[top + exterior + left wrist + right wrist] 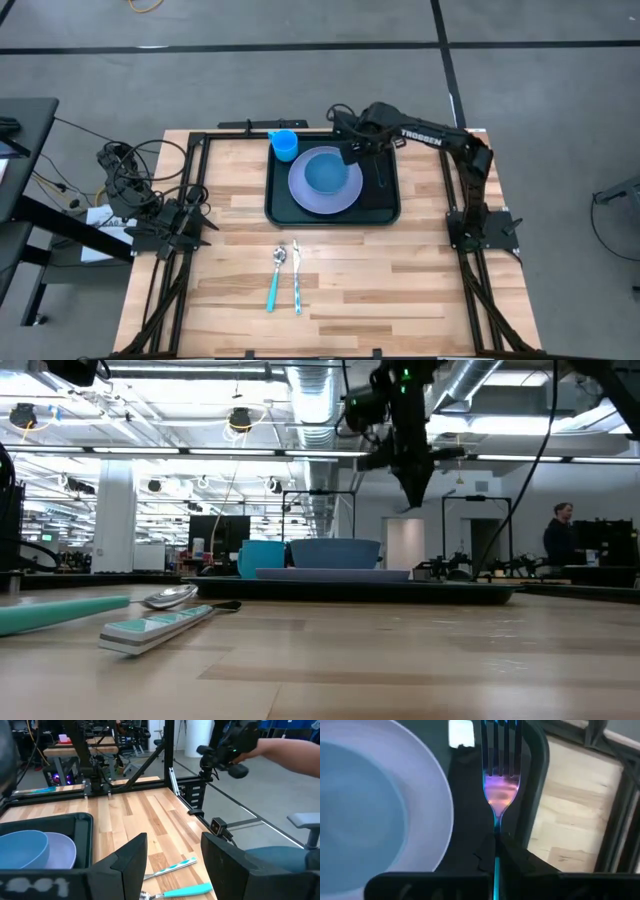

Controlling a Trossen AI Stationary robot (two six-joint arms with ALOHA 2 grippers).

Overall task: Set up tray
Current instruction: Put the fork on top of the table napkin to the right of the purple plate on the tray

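1. I'm idling the left gripper (170,862) left of the tray (278,205), fingers partly open, holding nothing.
2. The glossy dark tray, round-cornered and rimmed, is carrying a lavender plate (325,194), blue bowl (324,173) and cup (285,145).
3. I'm pinching a shiny metal fork (499,775) in the right gripper (378,147) above the tray's right strip; released tilted, it could bounce off the rim.
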